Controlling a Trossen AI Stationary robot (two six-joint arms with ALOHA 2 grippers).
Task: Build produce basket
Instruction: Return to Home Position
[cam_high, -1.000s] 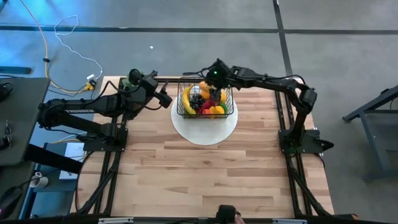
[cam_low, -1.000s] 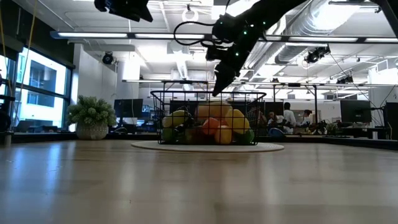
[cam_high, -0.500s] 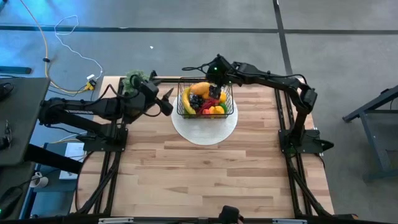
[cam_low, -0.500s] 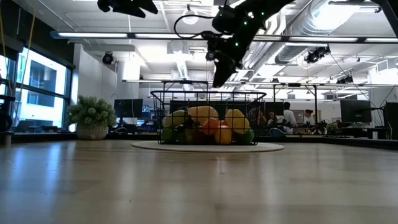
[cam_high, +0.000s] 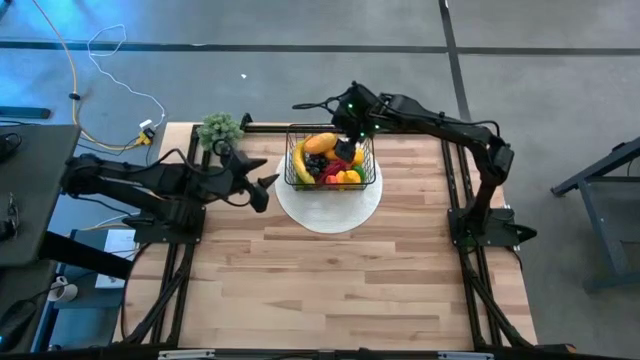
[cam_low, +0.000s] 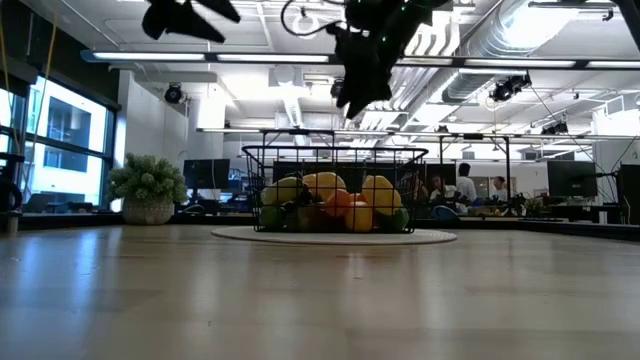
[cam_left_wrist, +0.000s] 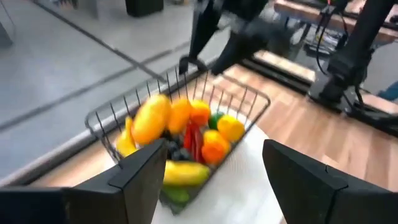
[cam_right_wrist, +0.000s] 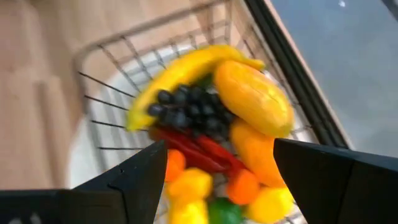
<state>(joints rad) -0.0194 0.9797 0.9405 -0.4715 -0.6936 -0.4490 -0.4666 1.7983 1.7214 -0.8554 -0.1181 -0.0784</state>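
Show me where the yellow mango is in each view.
High view: mango on top of the produce in the basket.
Low view: mango on top, left of middle.
Left wrist view: mango is the biggest yellow piece.
Right wrist view: mango beside the dark grapes.
Shared landmark: the black wire basket.

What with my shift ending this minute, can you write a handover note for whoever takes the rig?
Left hand: open, empty, raised beside the plate.
Right hand: open, empty, above the basket's far edge.
The basket sits on the plate, piled with produce, with the mango on top.
Done: loading, it seems. Left: probably only parking both arms.
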